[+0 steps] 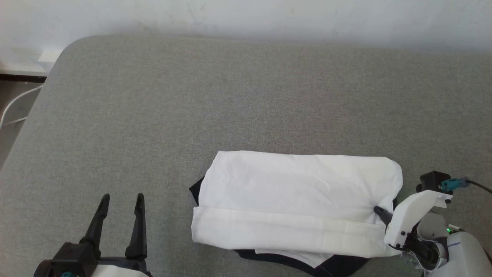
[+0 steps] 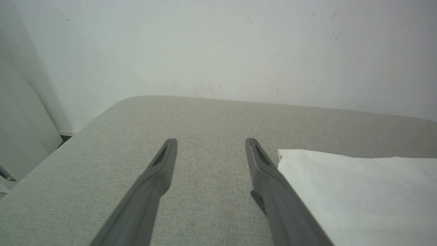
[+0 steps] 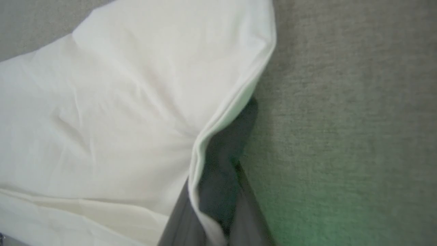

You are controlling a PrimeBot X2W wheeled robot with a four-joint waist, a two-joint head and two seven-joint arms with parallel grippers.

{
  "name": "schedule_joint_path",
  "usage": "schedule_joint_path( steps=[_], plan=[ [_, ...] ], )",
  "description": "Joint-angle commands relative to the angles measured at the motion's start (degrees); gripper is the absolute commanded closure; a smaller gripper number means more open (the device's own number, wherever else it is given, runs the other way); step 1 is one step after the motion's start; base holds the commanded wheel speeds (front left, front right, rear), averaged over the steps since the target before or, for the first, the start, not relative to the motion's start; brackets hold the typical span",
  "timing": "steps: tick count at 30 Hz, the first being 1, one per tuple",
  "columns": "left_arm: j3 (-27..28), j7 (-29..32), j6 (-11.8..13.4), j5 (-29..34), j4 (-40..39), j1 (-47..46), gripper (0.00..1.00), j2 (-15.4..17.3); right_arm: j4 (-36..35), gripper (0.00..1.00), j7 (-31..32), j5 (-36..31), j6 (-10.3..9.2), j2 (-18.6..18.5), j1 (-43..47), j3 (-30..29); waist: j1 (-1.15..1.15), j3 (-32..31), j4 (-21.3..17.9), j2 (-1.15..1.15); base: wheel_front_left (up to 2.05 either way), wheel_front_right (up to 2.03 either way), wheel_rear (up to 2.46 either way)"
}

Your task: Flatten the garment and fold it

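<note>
The garment (image 1: pixel 296 192) lies as a folded white rectangle on the grey padded surface (image 1: pixel 246 96), with black sleeve cloth (image 1: pixel 338 266) peeking out along its near edge and at its left end. At the garment's right end, my right gripper (image 1: pixel 379 211) is shut on the white edge. In the right wrist view that edge of the garment (image 3: pixel 119 102) runs pinched between the two dark fingers of the right gripper (image 3: pixel 218 177). My left gripper (image 1: pixel 121 200) stands open at the lower left, apart from the cloth. In the left wrist view the left gripper (image 2: pixel 211 145) has nothing between its fingers, and the garment (image 2: pixel 358 191) lies to its right.
A white wall (image 1: pixel 269 15) runs behind the surface. The rounded left corner of the surface drops to a floor with a white cable (image 1: pixel 15 104). Bare grey surface stretches behind and to the left of the garment.
</note>
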Motion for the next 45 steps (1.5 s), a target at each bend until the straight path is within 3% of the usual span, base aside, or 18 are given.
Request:
schedule_joint_path(
  steps=[1,11,22,27,33,45],
  plan=[
    [0.23,-0.27,-0.49,0.66,0.55,-0.25,0.0,-0.6,3.46,1.0,-0.21,-1.5,-0.62,-0.02,0.82,-0.55,0.01,-0.32,-0.23,0.0,0.0,0.0,0.0],
    [1.2,-0.27,-2.24,1.09,1.58,0.35,0.0,-2.33,4.45,1.0,-3.27,-5.41,-0.62,-0.02,-1.39,-6.25,0.01,-1.17,-2.0,0.0,0.0,0.0,0.0],
    [1.94,-0.27,-3.29,1.94,2.19,1.1,0.0,-3.05,-2.67,1.0,-1.45,-9.82,-0.62,-1.05,-0.89,-15.65,0.01,-1.88,-3.53,0.0,0.0,0.0,0.0],
    [1.89,-0.27,-3.1,2.41,2.59,1.73,0.0,-3.15,-6.74,1.0,0.46,-10.23,-0.62,-0.93,0.0,-17.01,0.01,-2.82,-4.12,0.0,0.0,0.0,0.0],
    [1.23,-0.27,-3.23,2.39,2.99,1.96,0.0,-3.87,-10.49,1.0,1.92,-8.33,-0.62,-0.4,1.16,-13.07,0.01,-3.85,-4.36,0.0,0.0,0.0,0.0],
    [0.31,-0.27,-3.54,1.88,4.0,2.73,0.0,-4.47,-19.49,1.0,7.12,-0.96,-0.62,-0.03,2.67,2.91,0.01,-6.09,-2.81,0.0,0.0,0.0,0.0]
  ],
)
